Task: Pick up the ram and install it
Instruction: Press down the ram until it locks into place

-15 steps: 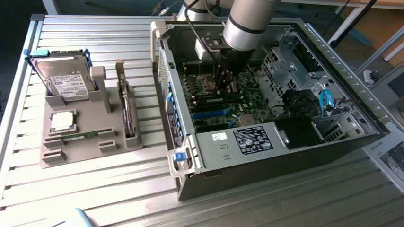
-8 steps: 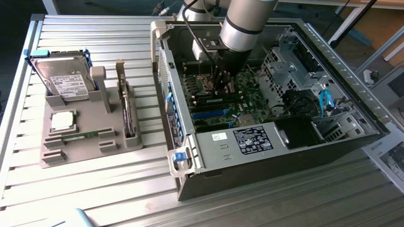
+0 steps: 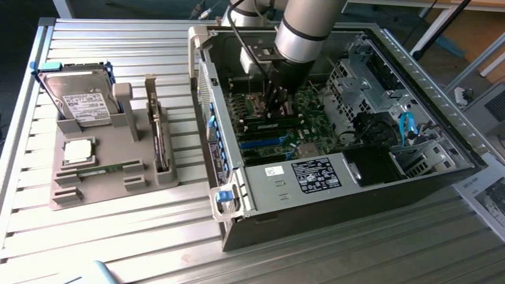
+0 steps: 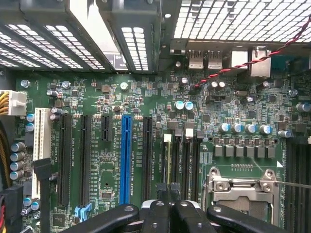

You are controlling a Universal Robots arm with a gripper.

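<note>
Two fingers pressed together is how my pincer stands. It is closed narrow and sits low inside the open computer case, just above the motherboard. I cannot tell whether anything thin is nipped between the pads.

Directly beneath me run the slim black memory slots, side by side. The empty processor socket lies on one flank and the long blue expansion slot on the other. All these slots run parallel, so anything seated there must line up with them.

Further off, outside the case on the slatted table, stands the grey parts tray. In it lies the ram, a narrow green strip resting in its groove, well apart from my pincer. Its long axis runs roughly across the exterior view, from that view's left to its right, with the right end tipped slightly towards the case. The square silver processor chip lies just behind it, and beyond that the hard drive stands upright.

I judge the strip to be very light and stiff, but thin and fragile. It would flex or crack if levered, and its chips and contact edge should not be squeezed. The sound hold is across its thin faces near the middle of its length, on the upper edge. That keeps it level and stops it pivoting in a smooth, narrow grip.
</note>
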